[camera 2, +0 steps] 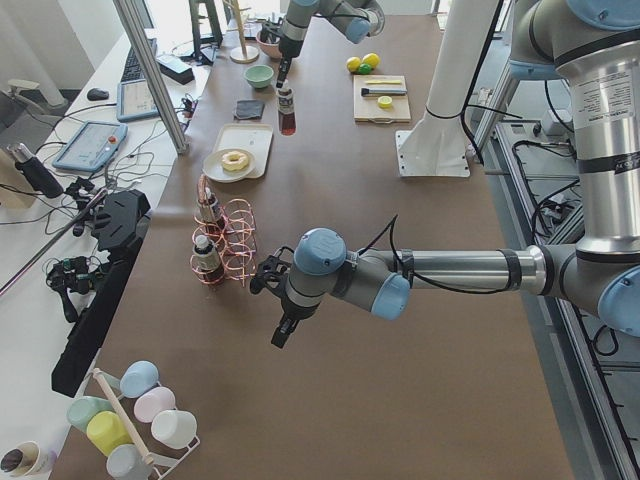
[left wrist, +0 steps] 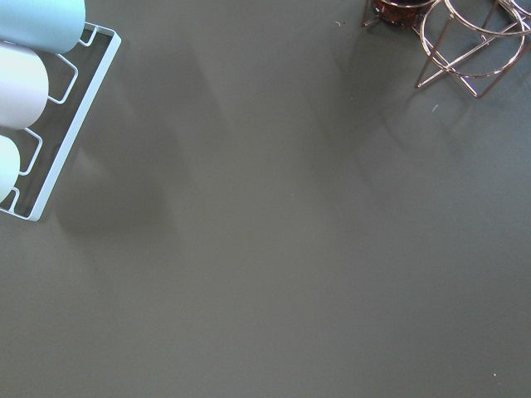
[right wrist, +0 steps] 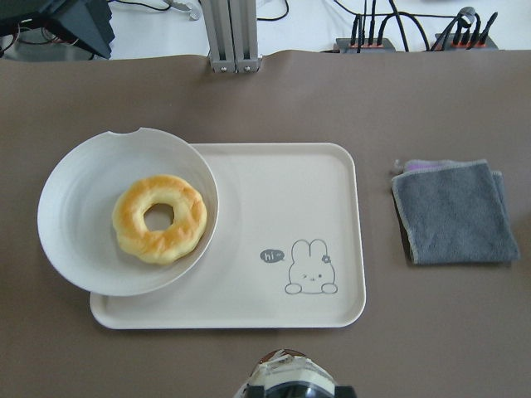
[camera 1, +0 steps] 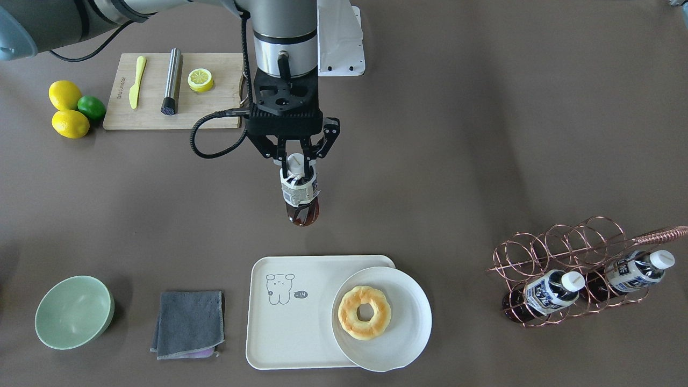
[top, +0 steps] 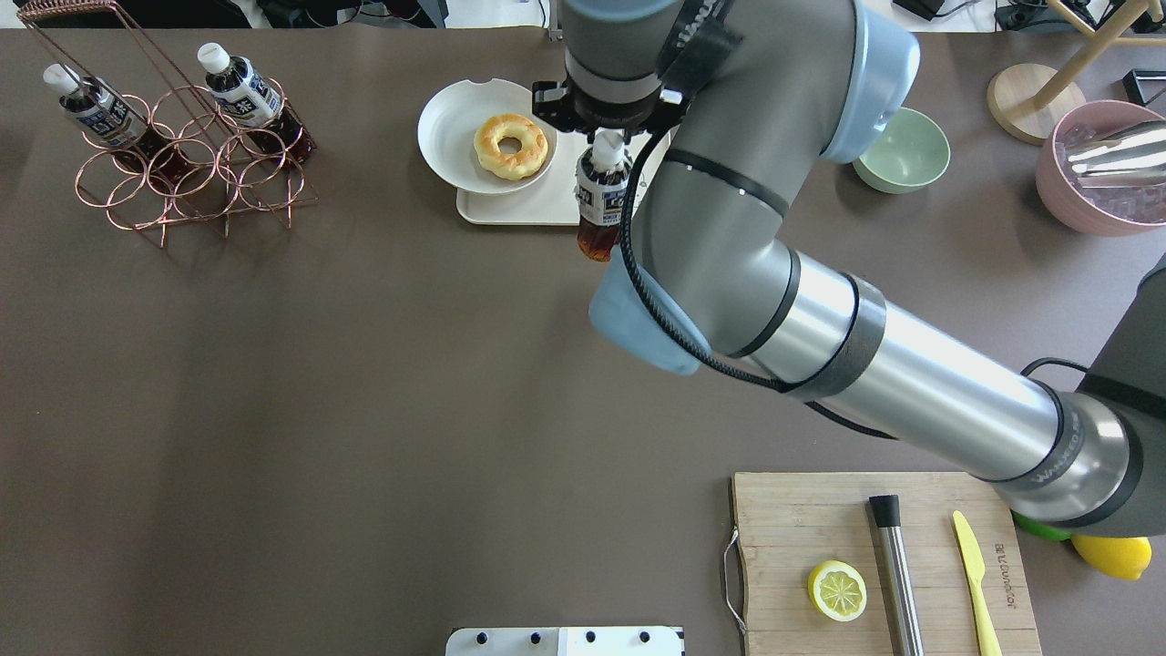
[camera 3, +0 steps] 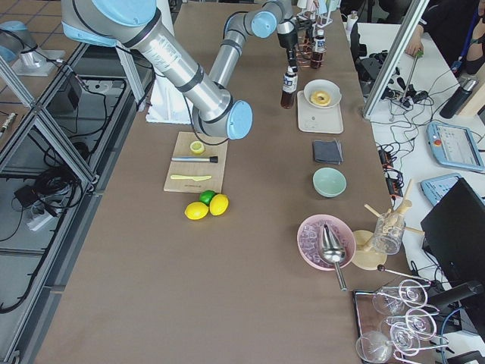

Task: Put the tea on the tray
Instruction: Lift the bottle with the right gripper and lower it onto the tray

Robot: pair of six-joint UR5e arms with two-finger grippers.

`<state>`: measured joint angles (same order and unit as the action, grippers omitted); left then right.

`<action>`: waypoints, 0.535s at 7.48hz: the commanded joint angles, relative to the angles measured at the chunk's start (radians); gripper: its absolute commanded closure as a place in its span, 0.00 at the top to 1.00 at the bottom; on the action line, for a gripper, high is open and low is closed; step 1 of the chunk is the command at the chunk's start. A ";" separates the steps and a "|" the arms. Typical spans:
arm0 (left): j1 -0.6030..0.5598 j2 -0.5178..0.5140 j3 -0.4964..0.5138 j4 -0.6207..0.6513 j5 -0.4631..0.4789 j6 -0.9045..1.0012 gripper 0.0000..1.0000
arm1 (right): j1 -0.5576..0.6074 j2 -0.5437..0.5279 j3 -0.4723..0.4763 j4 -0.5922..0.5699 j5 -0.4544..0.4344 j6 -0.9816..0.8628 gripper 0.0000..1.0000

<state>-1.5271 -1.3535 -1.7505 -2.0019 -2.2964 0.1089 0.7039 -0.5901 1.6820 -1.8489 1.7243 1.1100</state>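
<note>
Front-facing view: right gripper [camera 1: 294,165] clenched on white-capped clear plastic tea [camera 1: 301,200], near cream round-cornered raised-rim tray [camera 1: 290,336].

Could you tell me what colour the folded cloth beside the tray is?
The cloth is grey, clearest in the right wrist view.

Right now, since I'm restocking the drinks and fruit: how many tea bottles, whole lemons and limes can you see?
Tea bottles: 3
Whole lemons: 2
Limes: 1
Total: 6
</note>
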 commanded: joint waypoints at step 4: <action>-0.036 0.004 -0.020 0.000 -0.037 -0.002 1.00 | 0.180 0.135 -0.497 0.269 0.090 -0.133 0.00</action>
<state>-1.5471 -1.3492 -1.7658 -2.0019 -2.3122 0.1082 0.8617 -0.4727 1.3007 -1.6303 1.8048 1.0218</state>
